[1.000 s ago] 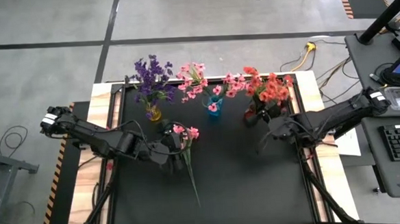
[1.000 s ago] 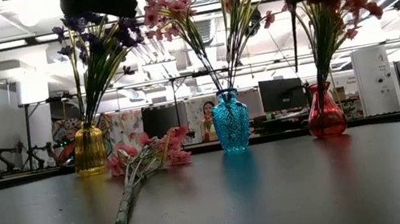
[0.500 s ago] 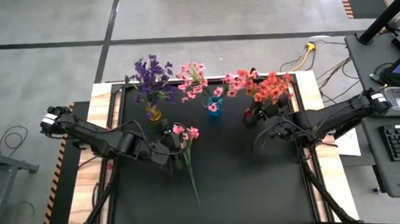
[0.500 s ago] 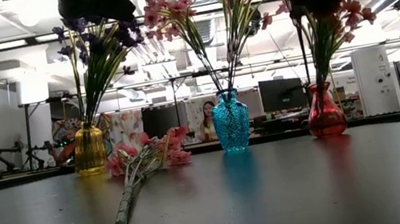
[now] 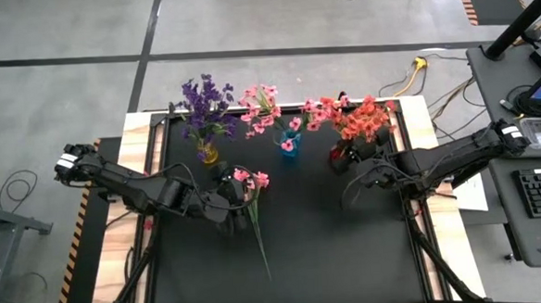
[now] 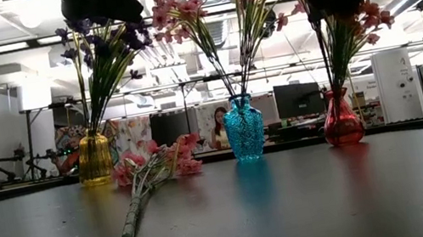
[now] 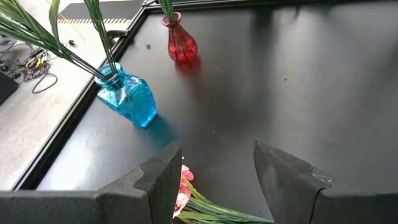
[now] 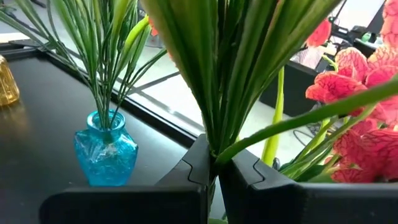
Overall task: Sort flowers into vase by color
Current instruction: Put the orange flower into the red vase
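Now the bunch of coral-red flowers [image 5: 365, 120] has shifted a little to the left above the small red glass vase [image 6: 342, 123], stems pinched tight in the right gripper [image 8: 214, 169]. One pink flower sprig [image 5: 252, 204] lies flat on the black table [image 5: 331, 250]. From the left wrist, the left gripper [image 7: 217, 163] hangs wide apart over its blossoms.

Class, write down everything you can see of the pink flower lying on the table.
The pink flower is an artificial sprig lying flat on the dark table, not in any vase. It has a long thin green stem with narrow leaves, and a cluster of small pink blossoms at the end nearer the yellow vase and the blue vase. The open left gripper hovers over its blossom end without touching it.
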